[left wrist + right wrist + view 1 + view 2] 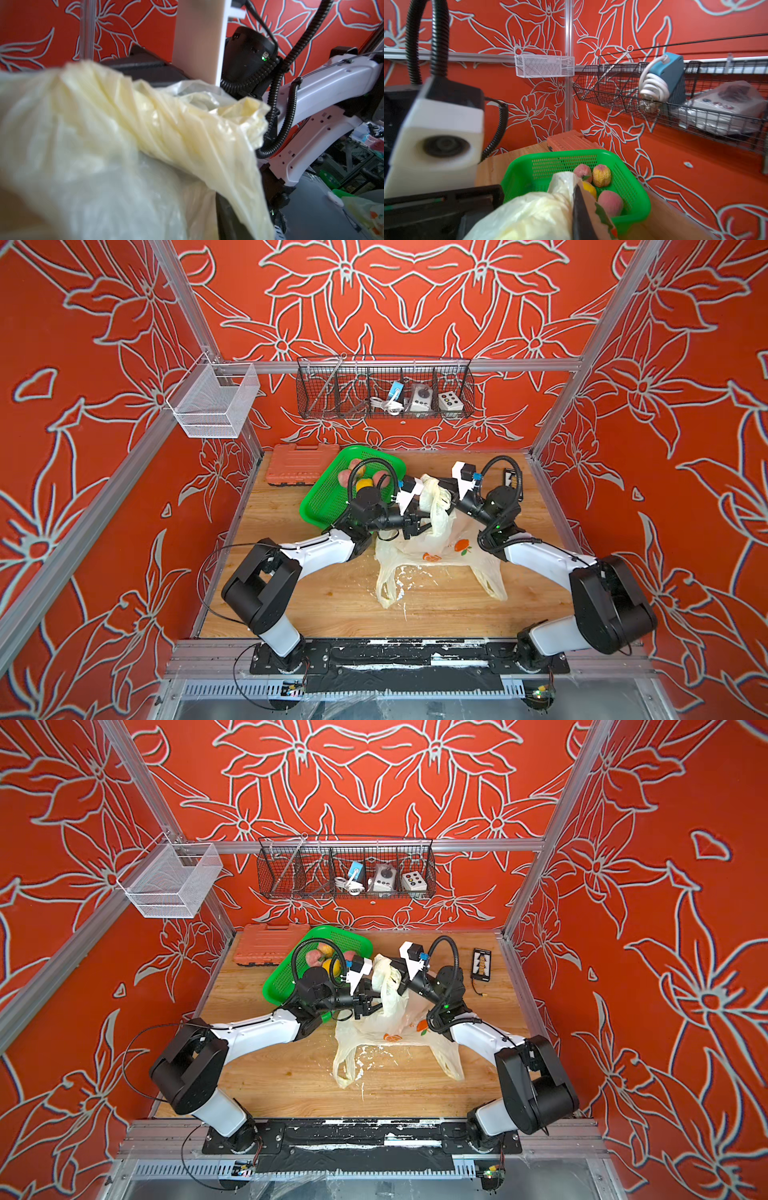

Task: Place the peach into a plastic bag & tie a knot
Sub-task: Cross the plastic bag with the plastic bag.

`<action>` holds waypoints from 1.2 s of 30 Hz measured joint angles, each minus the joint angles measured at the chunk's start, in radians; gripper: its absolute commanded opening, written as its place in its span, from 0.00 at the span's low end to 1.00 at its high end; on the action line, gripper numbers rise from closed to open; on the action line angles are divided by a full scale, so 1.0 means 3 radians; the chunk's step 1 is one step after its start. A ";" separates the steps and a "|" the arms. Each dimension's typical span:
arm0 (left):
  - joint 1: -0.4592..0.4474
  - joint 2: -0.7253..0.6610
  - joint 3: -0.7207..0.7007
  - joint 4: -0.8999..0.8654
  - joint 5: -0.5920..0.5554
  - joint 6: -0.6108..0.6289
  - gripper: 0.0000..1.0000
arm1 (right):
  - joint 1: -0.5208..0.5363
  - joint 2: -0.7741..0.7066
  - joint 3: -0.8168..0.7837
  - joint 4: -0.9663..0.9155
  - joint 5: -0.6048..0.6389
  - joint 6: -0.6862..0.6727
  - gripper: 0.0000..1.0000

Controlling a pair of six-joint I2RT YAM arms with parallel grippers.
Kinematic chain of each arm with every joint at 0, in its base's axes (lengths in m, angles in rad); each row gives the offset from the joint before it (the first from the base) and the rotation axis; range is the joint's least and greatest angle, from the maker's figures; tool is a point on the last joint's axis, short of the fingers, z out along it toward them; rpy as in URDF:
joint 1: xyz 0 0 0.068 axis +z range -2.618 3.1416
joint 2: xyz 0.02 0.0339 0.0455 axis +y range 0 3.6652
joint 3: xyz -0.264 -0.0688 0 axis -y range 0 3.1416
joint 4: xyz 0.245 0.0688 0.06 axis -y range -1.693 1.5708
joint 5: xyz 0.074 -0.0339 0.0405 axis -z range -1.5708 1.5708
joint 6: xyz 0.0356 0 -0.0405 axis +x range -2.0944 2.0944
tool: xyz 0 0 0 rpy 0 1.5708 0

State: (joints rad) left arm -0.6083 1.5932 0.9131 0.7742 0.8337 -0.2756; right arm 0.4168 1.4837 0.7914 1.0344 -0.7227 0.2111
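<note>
The plastic bag (pixel 440 549) lies on the desk (pixel 332 597), its twisted neck raised; whether a peach is inside cannot be told. Several peaches (pixel 610 202) sit in the green basket (pixel 328 489) beside it. The right fingers (pixel 579 207) are clamped on the neck; the left fingers (pixel 417 526) stand partly apart against it.

Both arms angled inward, left gripper (pixel 420 526) jaws parted, right gripper (pixel 441 491) clamped tight
</note>
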 measured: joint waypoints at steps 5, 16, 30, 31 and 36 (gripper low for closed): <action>-0.0019 -0.0178 -0.0023 -0.0107 -0.0009 0.0055 0.40 | -0.0010 0.0270 0.0287 0.0262 -0.0388 0.0388 0.00; 0.0254 -0.0675 -0.0504 -0.0445 -0.0034 -0.0046 0.52 | -0.0099 0.0365 0.0300 0.0493 -0.0758 0.0782 0.00; 0.0645 -0.1155 0.0064 -0.1390 -0.0094 0.0058 0.37 | -0.0106 0.0393 0.0300 0.0688 -0.0877 0.1096 0.00; 0.0645 -0.1081 0.0131 -0.1387 -0.0097 0.0055 0.37 | -0.0102 0.0392 0.0300 0.0687 -0.0886 0.1102 0.00; 0.0645 -0.0661 0.0312 -0.1356 -0.0076 0.0032 0.32 | -0.0078 0.0379 0.0300 0.0676 -0.0914 0.1119 0.00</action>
State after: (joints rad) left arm -0.4149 1.3949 1.0065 0.3676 0.8108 -0.2661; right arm 0.3935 1.5974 0.8814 1.2373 -0.9970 0.5468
